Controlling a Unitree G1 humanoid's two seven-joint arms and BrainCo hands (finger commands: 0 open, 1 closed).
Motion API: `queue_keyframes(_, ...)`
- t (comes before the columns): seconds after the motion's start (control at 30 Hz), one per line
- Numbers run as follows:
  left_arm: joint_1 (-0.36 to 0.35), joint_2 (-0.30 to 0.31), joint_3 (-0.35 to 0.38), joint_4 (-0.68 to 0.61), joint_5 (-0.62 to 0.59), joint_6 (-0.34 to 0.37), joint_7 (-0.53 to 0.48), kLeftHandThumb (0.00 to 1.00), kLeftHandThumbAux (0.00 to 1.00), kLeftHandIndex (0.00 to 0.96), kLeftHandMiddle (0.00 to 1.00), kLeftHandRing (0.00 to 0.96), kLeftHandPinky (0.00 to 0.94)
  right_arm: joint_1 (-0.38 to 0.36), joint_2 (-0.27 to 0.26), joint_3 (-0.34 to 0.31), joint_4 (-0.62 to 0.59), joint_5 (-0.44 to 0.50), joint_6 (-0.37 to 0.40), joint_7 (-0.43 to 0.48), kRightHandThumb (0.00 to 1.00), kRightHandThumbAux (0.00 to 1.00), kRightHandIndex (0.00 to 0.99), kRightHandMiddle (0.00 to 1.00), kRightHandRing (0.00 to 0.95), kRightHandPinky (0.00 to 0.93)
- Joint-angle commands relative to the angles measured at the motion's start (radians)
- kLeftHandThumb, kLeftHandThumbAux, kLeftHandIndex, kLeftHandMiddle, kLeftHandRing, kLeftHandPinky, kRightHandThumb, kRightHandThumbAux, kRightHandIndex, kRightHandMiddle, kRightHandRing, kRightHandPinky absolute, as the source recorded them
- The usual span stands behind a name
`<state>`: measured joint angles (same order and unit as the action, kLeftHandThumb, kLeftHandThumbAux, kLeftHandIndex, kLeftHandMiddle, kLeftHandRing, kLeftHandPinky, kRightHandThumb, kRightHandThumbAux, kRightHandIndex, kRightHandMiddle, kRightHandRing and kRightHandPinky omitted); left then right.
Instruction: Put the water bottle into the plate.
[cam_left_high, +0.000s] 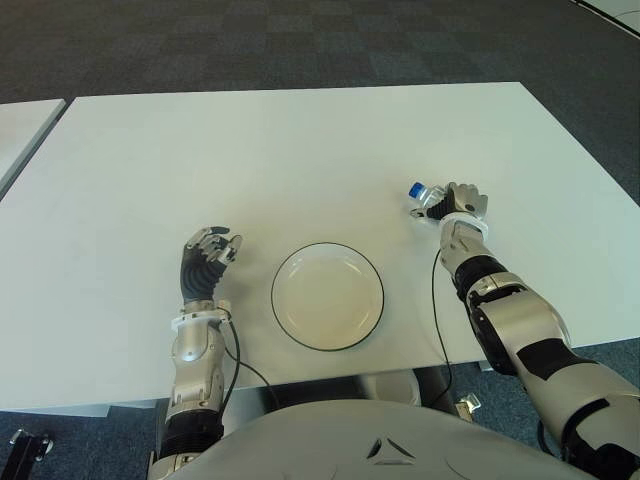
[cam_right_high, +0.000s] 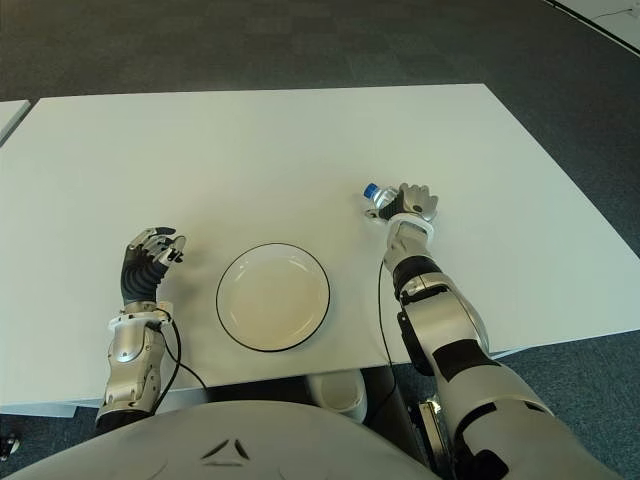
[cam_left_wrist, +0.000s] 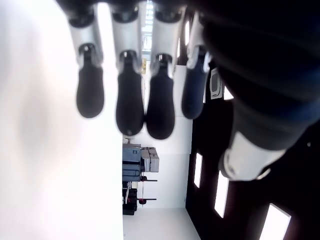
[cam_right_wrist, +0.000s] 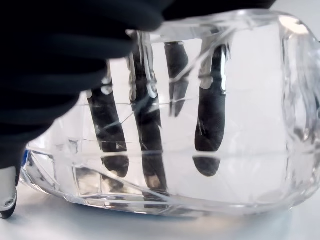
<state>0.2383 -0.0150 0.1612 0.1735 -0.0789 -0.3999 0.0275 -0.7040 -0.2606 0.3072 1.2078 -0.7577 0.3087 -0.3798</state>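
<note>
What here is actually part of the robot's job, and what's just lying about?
Part of the job:
water bottle, lying on its side, gripped by the right hand
plate, empty

Just there:
left hand, left of the plate, holding nothing
white table

Water bottle (cam_right_wrist: 200, 125): clear plastic, blue cap, on its side on the white worktop (cam_left_high: 300, 150), right of plate, I see my right hand (cam_left_high: 455, 205) wrapped around it | plate (cam_left_high: 327, 296): white, round, dark rim, near front edge, apart from bottle
</note>
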Motion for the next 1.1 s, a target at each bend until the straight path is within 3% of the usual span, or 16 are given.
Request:
queue_keyframes(0.03, 0.001, -0.008, 0.009, -0.003, -0.007, 0.024, 0.015, 0.71, 0.708, 0.437, 0.641, 0.616, 0.601, 0.143, 0.066, -0.003, 0.098, 0.072, 0.0, 0.074, 0.731, 0.694, 0.44, 0.693, 0.707, 0.718)
queue_keyframes(0.53, 0.0, -0.014, 0.015, -0.007, -0.012, 0.013, 0.009, 0.71, 0.708, 0.437, 0.624, 0.597, 0.582, 0.132, 0.072, -0.019, 0.1, 0.101, 0.037, 0.079, 0.719, 0.701, 0.44, 0.746, 0.741, 0.738)
queue_keyframes(1.1, 0.001, -0.006, 0.011, -0.018, -0.026, 0.019, -0.004, 0.71, 0.707, 0.437, 0.634, 0.609, 0.598, 0.129, 0.079, -0.091, 0.06, 0.18, 0.004, 0.047, 0.706, 0.718, 0.438, 0.781, 0.772, 0.799)
